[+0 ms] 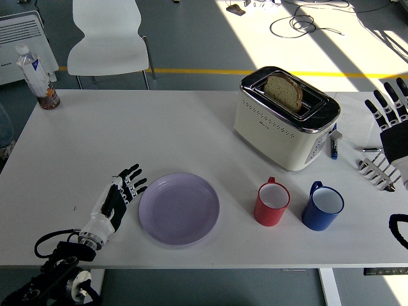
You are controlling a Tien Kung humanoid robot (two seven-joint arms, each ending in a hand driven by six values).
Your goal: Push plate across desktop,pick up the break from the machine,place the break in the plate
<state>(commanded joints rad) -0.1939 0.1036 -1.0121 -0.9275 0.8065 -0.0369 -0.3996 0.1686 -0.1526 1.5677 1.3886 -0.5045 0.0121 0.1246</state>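
A lilac plate (179, 208) lies flat near the table's front edge. My left hand (125, 187) rests on the table with fingers straight and open, its fingertips against the plate's left rim. A cream toaster (285, 118) stands at the back right with a slice of bread (284, 91) sticking up from its slot. My right hand (390, 109) hovers open at the right edge, fingers spread, well clear of the toaster.
A red mug (272, 203) and a blue mug (322, 206) stand to the right of the plate, in front of the toaster. A blue marker (333, 145) lies beside the toaster. A bottle (37, 74) stands at the far left corner. A white chair (108, 38) is behind the table.
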